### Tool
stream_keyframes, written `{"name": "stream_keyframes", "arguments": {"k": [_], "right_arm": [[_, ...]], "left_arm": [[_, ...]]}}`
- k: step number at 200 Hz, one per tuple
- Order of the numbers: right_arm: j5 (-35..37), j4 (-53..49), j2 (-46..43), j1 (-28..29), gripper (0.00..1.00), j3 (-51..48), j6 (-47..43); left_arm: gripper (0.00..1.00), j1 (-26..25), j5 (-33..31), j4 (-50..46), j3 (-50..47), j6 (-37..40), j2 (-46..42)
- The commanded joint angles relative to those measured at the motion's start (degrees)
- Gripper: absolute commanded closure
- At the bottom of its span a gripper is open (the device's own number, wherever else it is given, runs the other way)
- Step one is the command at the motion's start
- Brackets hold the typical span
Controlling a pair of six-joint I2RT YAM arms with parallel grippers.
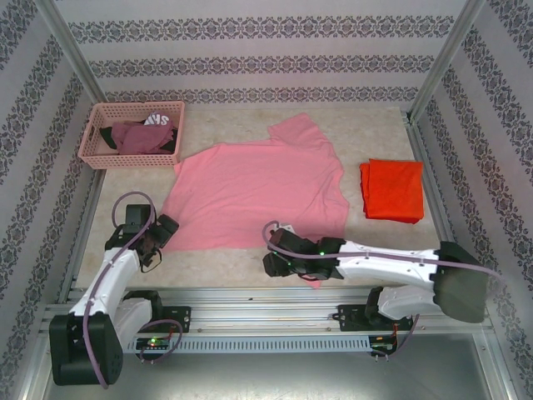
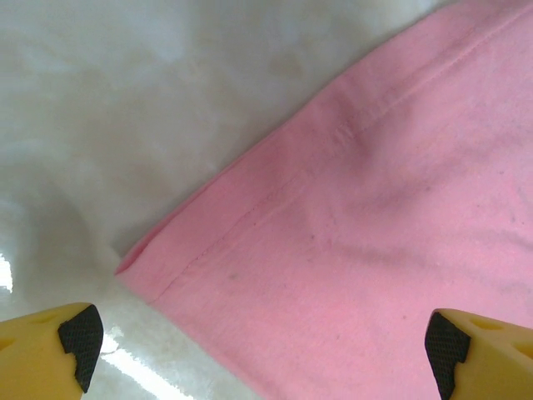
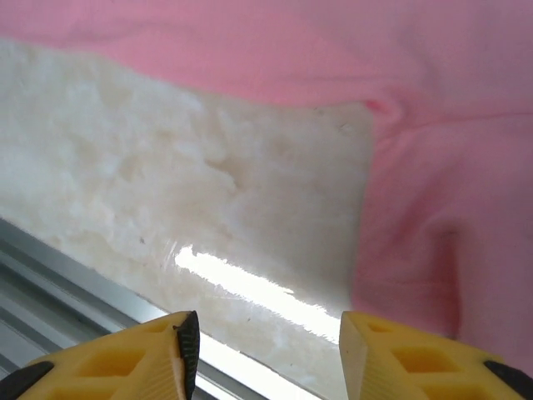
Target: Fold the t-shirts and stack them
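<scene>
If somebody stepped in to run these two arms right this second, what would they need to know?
Left gripper: open, empty, over the near-left hem corner of the pink t-shirt.
Right gripper: open, empty, over bare table beside its near sleeve.
Orange-red t-shirt: folded, at the right.
Done: one shirt folded.
Left: fold the pink one, lying spread flat, then stack the two.

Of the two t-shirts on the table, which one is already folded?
The orange-red t-shirt on the right, which lies as a compact rectangle. The pink t-shirt in the middle is spread open with its sleeves out.
</scene>
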Motion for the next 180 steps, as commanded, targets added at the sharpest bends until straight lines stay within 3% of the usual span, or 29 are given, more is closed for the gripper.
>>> {"name": "stream_keyframes", "arguments": {"k": [1,32,55,80,106,149,180], "right_arm": [[4.4,0.1,-2.6,-5.9,0.53,-3.6,3.7],[2.8,7.0,-1.0,-20.9,0.55,-5.6,-0.6],[-2.0,10.2,6.9,-32.2,0.54,-1.6,-7.7],[-4.3,11.0,17.5,-40.2,0.53,4.9,-13.2],[-5.4,7.6,27.8,-43.9,0.5,11.9,-15.2],[-9.3,7.7,37.8,-47.8,0.49,20.7,-14.4],[-9.4,8.2,38.5,-48.5,0.47,25.9,-16.6]], "left_arm": [[0.0,0.7,-1.3,-3.0,-1.0,0.1,-1.2],[0.0,0.6,-0.4,2.1,-0.2,-1.0,5.0],[0.0,0.6,0.1,5.8,-1.1,-2.3,7.3],[0.0,0.6,-1.1,6.1,-1.2,-1.6,8.1],[0.0,0.6,-1.3,3.7,-1.0,-1.3,6.5],[0.0,0.7,-3.3,2.6,-2.7,-1.9,3.2],[0.0,0.7,-3.0,2.4,-1.7,-0.8,3.9]]}}
